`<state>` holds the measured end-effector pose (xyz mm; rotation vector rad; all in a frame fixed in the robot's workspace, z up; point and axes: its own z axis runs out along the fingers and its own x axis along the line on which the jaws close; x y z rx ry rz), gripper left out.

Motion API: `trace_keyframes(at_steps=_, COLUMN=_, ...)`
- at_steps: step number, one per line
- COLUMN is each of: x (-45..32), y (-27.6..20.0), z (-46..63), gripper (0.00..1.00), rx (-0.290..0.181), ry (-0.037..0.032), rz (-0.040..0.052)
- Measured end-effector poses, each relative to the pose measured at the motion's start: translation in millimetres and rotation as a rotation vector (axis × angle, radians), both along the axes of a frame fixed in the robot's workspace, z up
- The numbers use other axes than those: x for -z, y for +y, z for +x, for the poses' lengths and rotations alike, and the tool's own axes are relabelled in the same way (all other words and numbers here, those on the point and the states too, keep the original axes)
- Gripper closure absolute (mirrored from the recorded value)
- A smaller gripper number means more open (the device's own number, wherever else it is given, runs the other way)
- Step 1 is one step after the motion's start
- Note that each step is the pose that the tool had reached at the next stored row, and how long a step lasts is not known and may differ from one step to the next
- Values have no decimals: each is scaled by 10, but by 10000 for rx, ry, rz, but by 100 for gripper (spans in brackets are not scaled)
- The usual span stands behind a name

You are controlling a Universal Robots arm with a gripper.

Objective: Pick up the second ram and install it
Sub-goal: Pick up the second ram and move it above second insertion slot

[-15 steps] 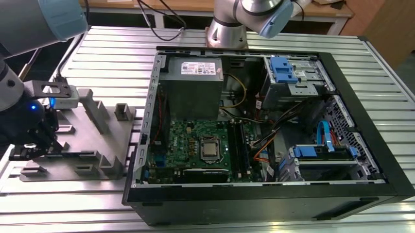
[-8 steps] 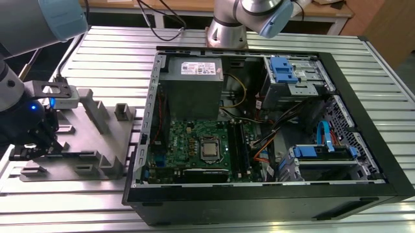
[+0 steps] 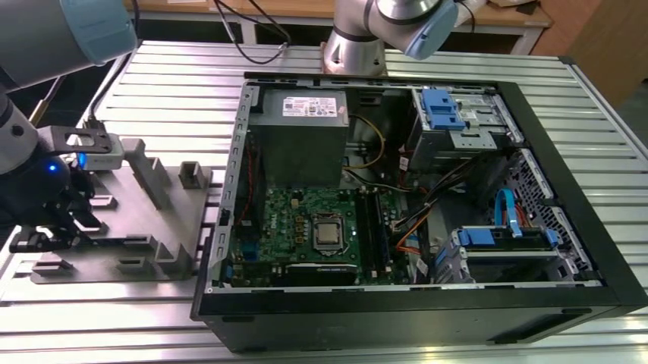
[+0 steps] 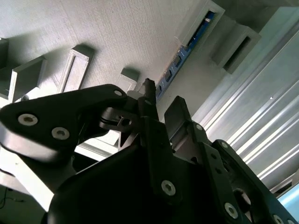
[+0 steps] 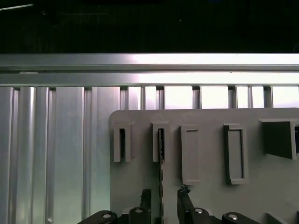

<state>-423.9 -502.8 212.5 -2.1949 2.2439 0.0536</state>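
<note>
The second ram is a thin dark strip seen edge-on, standing in a slotted holder of the grey plastic block. In the second wrist view the ram shows a blue edge along the block. My gripper is open, with one finger on each side of the strip's near end and a gap to both. The same open gripper shows in the second wrist view. In the exterior view my gripper hangs low over the block's left end, where the ram lies.
The open computer case stands to the exterior view's right of the block. Inside are the green motherboard, its long slots and the processor socket. A second arm's base stands behind the case. The table is ribbed metal.
</note>
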Motion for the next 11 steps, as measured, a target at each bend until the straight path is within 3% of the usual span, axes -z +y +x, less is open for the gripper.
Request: trace_keyframes(at_steps=11, x=61, y=0, z=-32, gripper=67, rx=-454, ry=-1, rz=1)
